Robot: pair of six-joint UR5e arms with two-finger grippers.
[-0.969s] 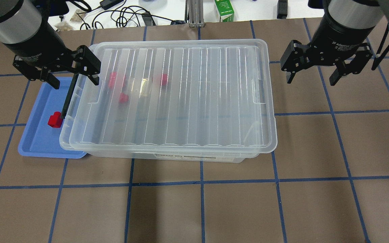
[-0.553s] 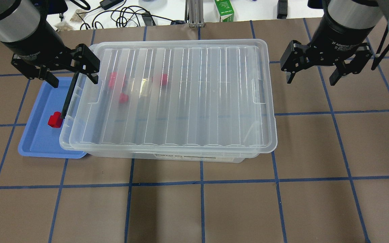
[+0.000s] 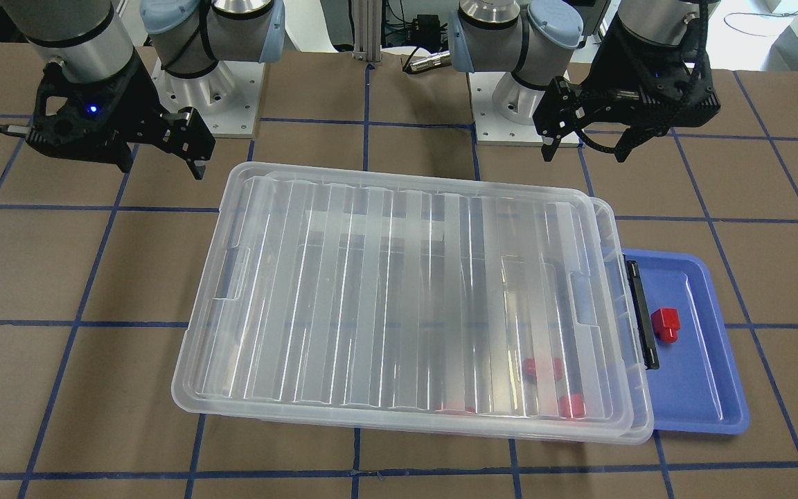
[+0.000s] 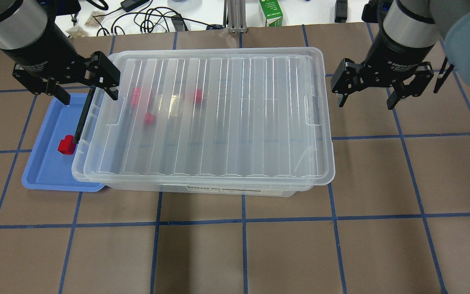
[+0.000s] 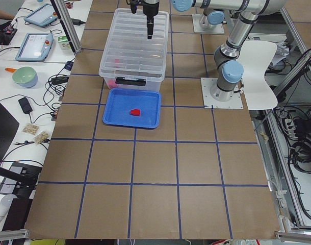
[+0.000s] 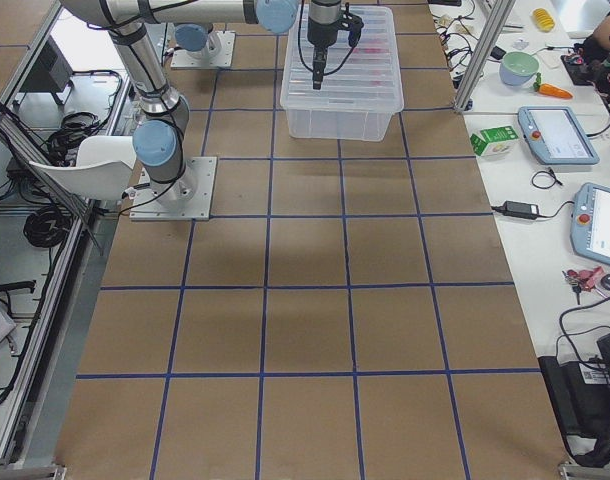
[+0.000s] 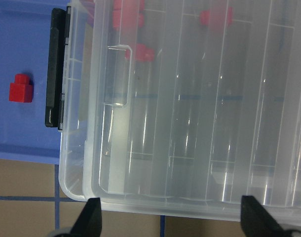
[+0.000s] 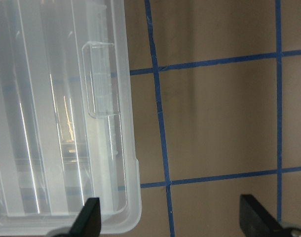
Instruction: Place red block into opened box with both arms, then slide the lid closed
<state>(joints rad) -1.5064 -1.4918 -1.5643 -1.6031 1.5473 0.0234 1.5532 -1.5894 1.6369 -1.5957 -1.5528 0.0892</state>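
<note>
L pincer (image 4: 89,98): open, fingers wide apart, empty. It hangs above the box's (image 4: 80,164) L end, over the seam btw. latch (image 4: 82,118) and tray (image 4: 47,175), touching nothing. Wrist view shows both fingertips (image 7: 93,217) clear of the plastic.

R pincer (image 4: 364,104): also open and empty, over bare worktop (image 4: 259,253) just beside the box's R end, not touching lid (image 4: 218,122) or rim.

Red block (image 4: 66,145) lies on the tray, close to the latch, outside the box. Three more blocks (image 4: 149,118) sit inside, toward the L end, seen blurred thru the lid.

Lid lies flat on the box, shifted slightly to the R. It overhangs the R rim and leaves only a thin strip of the L end uncovered, prob. too narrow for a block.

Step, as I read it: R pincer is moving down toward the box's R end. Nothing is gripped, one block is left to load, and the box is as good as covered.

Next move prob. needs:
- R pincer to catch the lid's R-end indent or edge and draw it further R, opening a real gap at the L end.
- L pincer to drop onto the block, close across its body and not the stub, lift, clear the latch & rim, then release inside.
- Then push the lid back L till the ends line up.

Watch: the lid is slick and could skew when pushed from one end only.
</note>
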